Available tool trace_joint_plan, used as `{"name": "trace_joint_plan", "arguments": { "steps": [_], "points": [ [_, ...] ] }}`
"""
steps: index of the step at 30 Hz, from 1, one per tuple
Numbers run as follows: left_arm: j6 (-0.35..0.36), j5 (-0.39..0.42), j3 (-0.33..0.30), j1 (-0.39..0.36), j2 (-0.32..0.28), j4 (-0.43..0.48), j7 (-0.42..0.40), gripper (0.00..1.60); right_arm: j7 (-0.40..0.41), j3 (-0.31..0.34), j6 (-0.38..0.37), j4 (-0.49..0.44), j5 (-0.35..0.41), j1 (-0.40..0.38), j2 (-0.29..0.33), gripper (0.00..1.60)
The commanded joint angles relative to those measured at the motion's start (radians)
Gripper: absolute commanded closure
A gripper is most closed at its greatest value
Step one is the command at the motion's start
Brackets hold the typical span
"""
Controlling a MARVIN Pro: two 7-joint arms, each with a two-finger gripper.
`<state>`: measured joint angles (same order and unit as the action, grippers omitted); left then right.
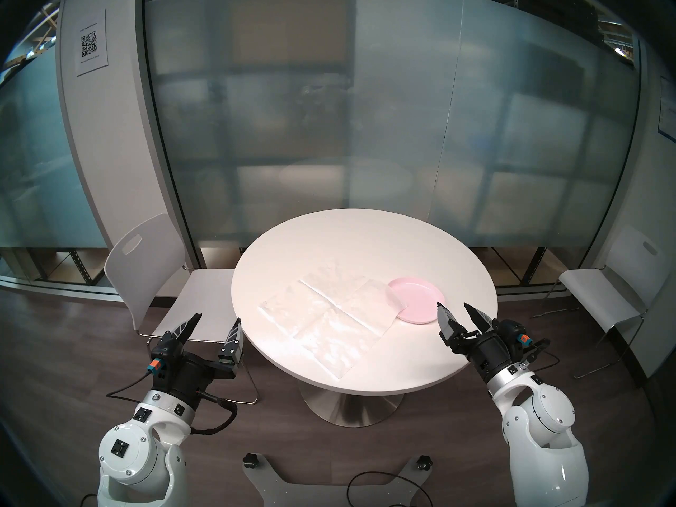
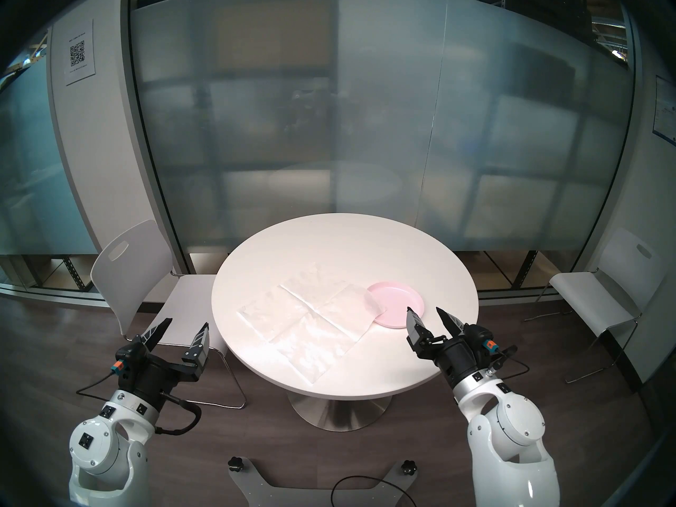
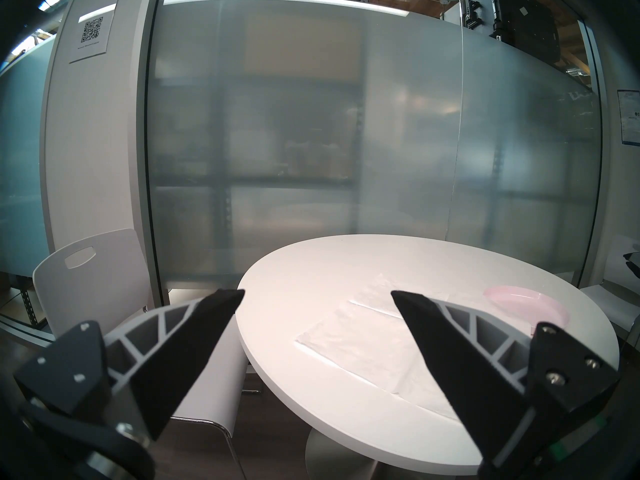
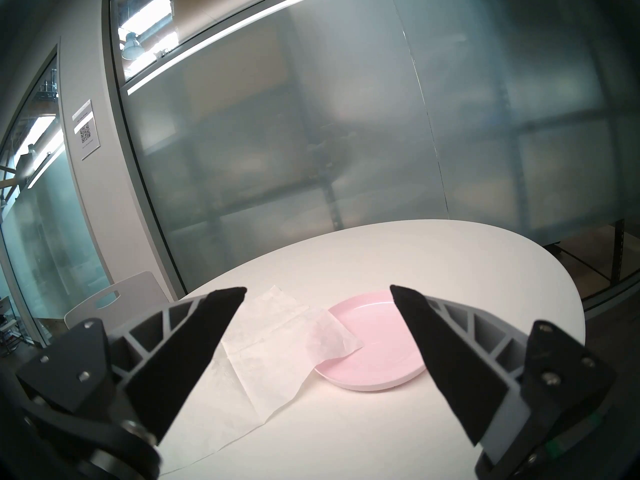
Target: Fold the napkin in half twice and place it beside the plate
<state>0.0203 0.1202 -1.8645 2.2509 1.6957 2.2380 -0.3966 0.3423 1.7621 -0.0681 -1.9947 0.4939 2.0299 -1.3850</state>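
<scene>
Napkin, head views: thin white creased paper napkin lies unfolded mid-table, its right corner draped on the small round pale pink plastic plate; your right gripper, fingers apart, is nearer that corner.
Left wrist: left gripper spread, empty, off the table's left edge; napkin ahead-right.
Right wrist: lifted corner lies straight ahead.

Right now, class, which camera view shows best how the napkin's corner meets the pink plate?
The right wrist view: the napkin lies close up, its corner draped over the plate rim. Both head views show the overlap smaller, from above. The left wrist view shows the napkin flat, its plate-side corner hidden behind a finger.
</scene>
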Motion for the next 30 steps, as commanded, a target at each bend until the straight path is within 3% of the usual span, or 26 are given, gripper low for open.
{"name": "trace_joint_plan", "arguments": {
  "steps": [1, 19, 30],
  "points": [
    [-0.001, 0.0, 0.0, 0.003, 0.0, 0.018, -0.001, 0.0, 0.0, -0.001, -0.001, -0.018, -0.001, -0.005, 0.0, 0.0],
    [-0.001, -0.001, -0.001, 0.002, 0.001, 0.017, -0.002, 0.0, 0.035, -0.007, -0.013, -0.009, 0.023, -0.014, 0.003, 0.0],
    [-0.001, -0.001, -0.001, 0.002, 0.002, 0.017, -0.003, 0.0, 0.031, -0.045, -0.096, 0.04, 0.08, -0.091, -0.023, 0.0]
  ]
}}
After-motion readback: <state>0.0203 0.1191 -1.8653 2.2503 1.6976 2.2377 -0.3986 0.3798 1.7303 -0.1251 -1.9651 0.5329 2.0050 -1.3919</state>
